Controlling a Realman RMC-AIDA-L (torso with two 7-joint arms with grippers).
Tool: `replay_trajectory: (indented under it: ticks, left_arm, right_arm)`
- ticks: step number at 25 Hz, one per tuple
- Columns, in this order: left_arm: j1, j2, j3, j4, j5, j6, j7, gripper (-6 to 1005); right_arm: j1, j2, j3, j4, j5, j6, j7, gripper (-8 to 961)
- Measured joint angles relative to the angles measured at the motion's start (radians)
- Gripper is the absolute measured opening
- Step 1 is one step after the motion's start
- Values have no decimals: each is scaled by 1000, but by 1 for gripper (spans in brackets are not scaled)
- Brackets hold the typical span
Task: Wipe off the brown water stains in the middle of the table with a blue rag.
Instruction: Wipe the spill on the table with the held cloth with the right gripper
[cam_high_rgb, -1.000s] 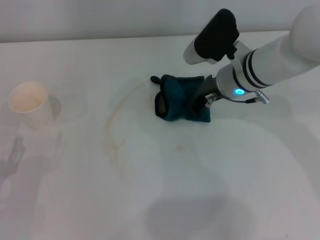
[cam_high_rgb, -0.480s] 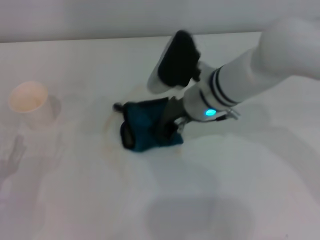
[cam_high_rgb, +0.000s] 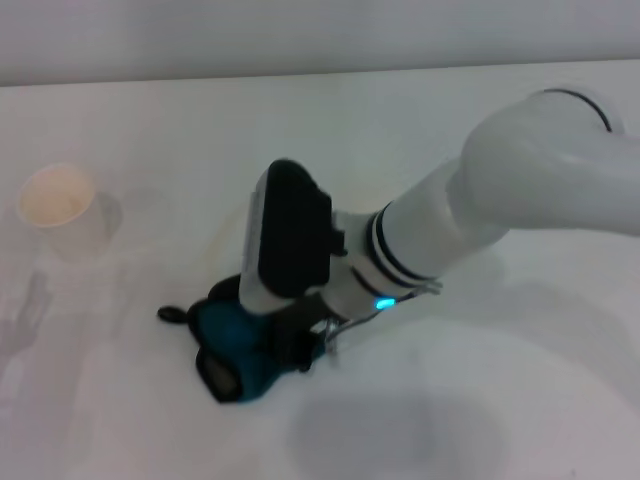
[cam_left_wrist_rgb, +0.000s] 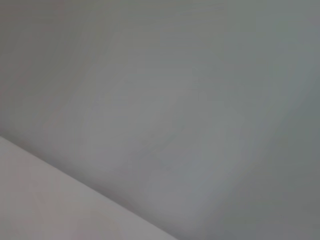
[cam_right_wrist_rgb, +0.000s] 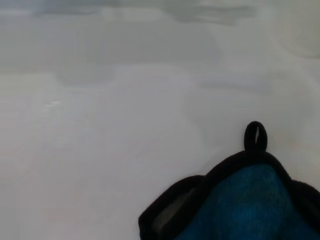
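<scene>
My right gripper (cam_high_rgb: 292, 350) is shut on the blue rag (cam_high_rgb: 232, 352) and presses it onto the white table (cam_high_rgb: 560, 340), left of middle and toward the front edge. The rag's black loop (cam_high_rgb: 172, 315) points to the left. The right wrist view shows the rag (cam_right_wrist_rgb: 245, 202) and its loop (cam_right_wrist_rgb: 255, 136) close up on bare tabletop. The brown water stains (cam_high_rgb: 217, 245) show only as a faint tan arc just behind the rag, partly hidden by my wrist. The left gripper is out of view; its wrist view shows only a blank grey surface.
A white paper cup (cam_high_rgb: 55, 205) with a beige inside stands at the left of the table. My right arm (cam_high_rgb: 480, 205) stretches across the table from the right.
My right gripper has dragged the rag from the back middle of the table forward and to the left, across the stain. The cup has not moved.
</scene>
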Motion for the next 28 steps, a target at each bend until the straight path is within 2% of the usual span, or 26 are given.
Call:
replay_trajectory:
  ticks: [5,18,28]
  left_arm:
    - [-1,1,0,0,0,0,0,881]
    - [-10,1,0,2,0,13,1,881]
    - [-12,1,0,2,-11,14,1,881]
  right_arm:
    - [-21,2,-34,-38,21,17,-4,51]
    - [-37,3,-140,1,60,364,-5,52]
    - [-23,2,-160,37,80,396,-4,52]
